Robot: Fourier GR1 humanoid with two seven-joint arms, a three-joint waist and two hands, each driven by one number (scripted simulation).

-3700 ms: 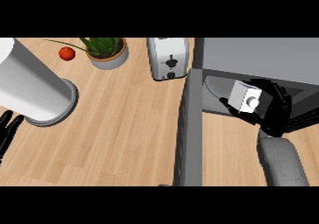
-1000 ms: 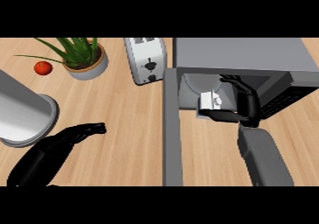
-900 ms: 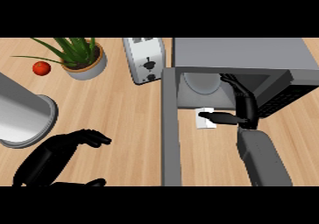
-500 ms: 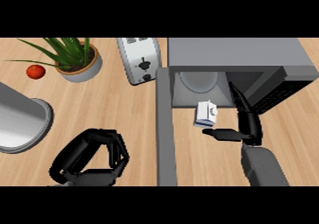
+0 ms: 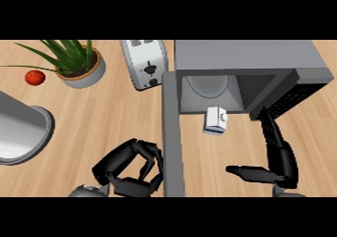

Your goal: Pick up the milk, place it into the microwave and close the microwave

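Note:
The milk (image 5: 215, 121), a small white carton with a blue base, stands at the front lip of the open microwave (image 5: 243, 54), and no hand touches it. The microwave's door (image 5: 172, 139) is swung out and shows edge-on as a grey strip running down the view. My right hand (image 5: 279, 159) is open to the right of and below the milk, fingers straight toward the microwave and thumb pointing left. Left of the door, close to its outer face, my left hand (image 5: 130, 169) has its fingers curled round nothing.
A white toaster (image 5: 147, 69) stands just left of the microwave. Further left are a potted plant (image 5: 79, 67) and a small red fruit (image 5: 35, 77). A large grey cylinder (image 5: 17, 134) fills the left edge.
My right hand has let go of the milk and drawn back toward the view's lower edge. My left hand has come up beside the door and curled its fingers.

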